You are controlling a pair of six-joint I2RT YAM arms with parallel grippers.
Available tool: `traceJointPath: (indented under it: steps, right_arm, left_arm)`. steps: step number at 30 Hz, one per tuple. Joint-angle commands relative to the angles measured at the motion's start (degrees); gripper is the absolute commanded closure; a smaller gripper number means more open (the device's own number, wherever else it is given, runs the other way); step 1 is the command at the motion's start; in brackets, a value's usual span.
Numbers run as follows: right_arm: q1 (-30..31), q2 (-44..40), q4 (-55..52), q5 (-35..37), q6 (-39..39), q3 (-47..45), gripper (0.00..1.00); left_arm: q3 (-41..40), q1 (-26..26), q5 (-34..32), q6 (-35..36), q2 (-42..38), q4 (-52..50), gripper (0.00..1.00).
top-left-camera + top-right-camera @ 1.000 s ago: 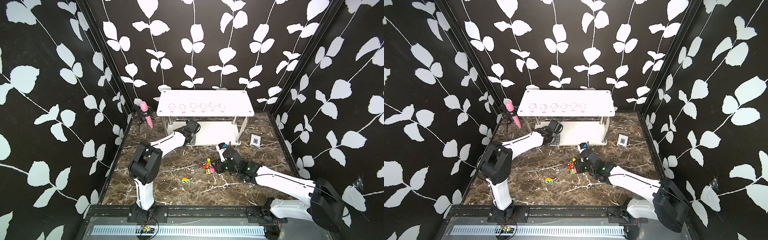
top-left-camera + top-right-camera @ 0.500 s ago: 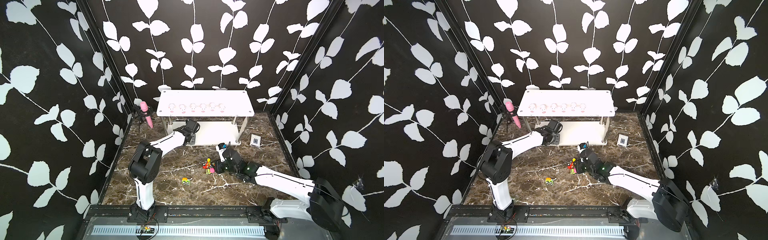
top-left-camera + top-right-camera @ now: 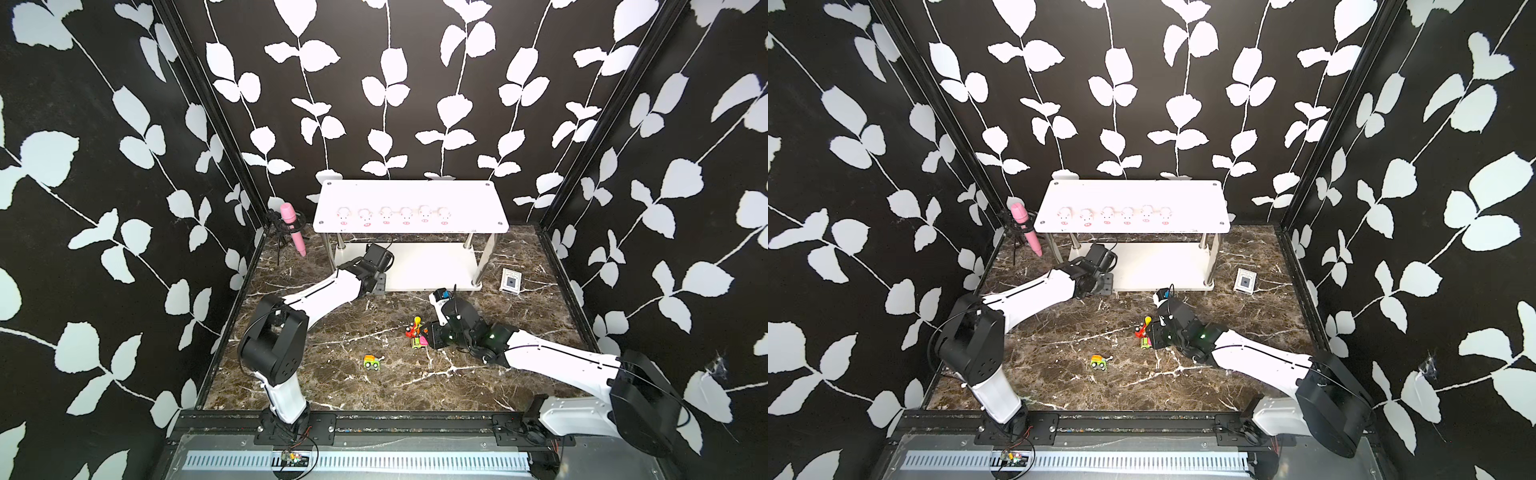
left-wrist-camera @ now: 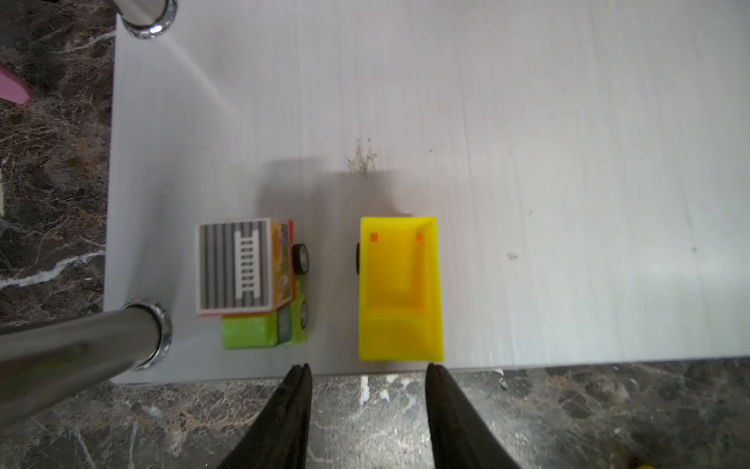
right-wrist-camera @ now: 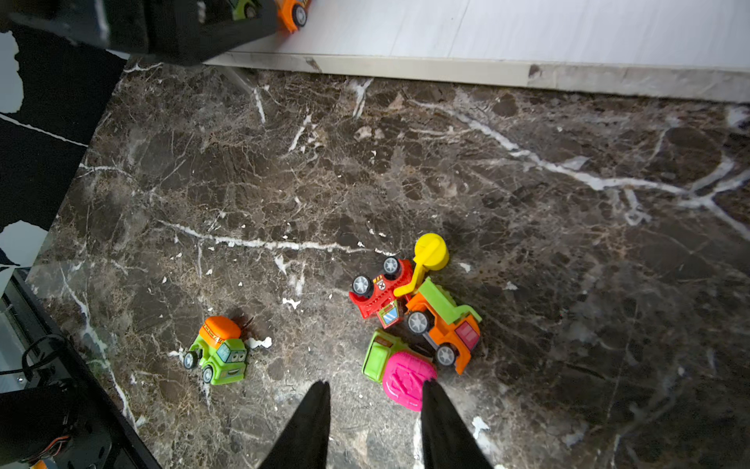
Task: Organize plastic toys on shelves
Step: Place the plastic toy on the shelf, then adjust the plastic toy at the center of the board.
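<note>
The white two-board rack [image 3: 415,193] stands far centre, with six pigs [image 3: 386,216] in a row on top. The left wrist view shows a yellow truck [image 4: 399,288] and a green truck [image 4: 251,280] on its lower board; the arm hides them from above. The left gripper [image 4: 368,367] is parted and empty just short of them. The right gripper [image 5: 375,385], also parted and empty, hangs by heaped cars [image 5: 418,316], with a lone car [image 5: 219,351] to their left.

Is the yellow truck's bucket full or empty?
Empty. The left wrist view looks down into the yellow truck: only bare yellow plastic inside.

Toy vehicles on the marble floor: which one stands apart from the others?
The green truck with the orange drum. It stands alone on its wheels, while the other three lie touching in a cluster beside the right gripper.
</note>
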Motion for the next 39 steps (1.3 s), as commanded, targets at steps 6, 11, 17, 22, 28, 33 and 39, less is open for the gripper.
traceJointPath:
  steps: [6,11,17,22,28,33,39]
  right_arm:
    - [0.2,3.7,1.0,-6.4,-2.7,2.0,0.60]
    - [2.7,7.4,-0.7,-10.9,-6.0,5.4,0.60]
    - [7.0,12.6,-1.9,-13.6,-8.4,9.3,0.59]
    - [10.3,17.1,-2.4,-17.6,-10.5,13.5,0.59]
    - [13.3,24.4,-5.3,-18.7,-12.2,18.5,0.60]
    - [14.4,26.9,-5.4,-19.5,-12.2,20.3,0.60]
    - [14.9,29.4,-5.7,-18.7,-11.8,21.9,0.60]
  left_arm:
    - [-8.0,-5.0,2.3,0.9,-12.4,-4.6,0.54]
    - [-18.9,-5.0,7.9,-2.2,-21.7,-3.3,0.56]
    - [-31.8,-5.1,17.2,-8.1,-32.7,-1.5,0.63]
    - [-40.4,-7.8,24.3,-14.7,-39.8,1.9,0.67]
    - [-44.0,-8.5,24.7,-17.5,-42.8,1.8,0.84]
    - [-45.6,-8.7,29.8,-17.6,-41.3,4.2,0.96]
    - [-47.0,-8.9,31.6,-17.9,-40.9,4.5,1.00]
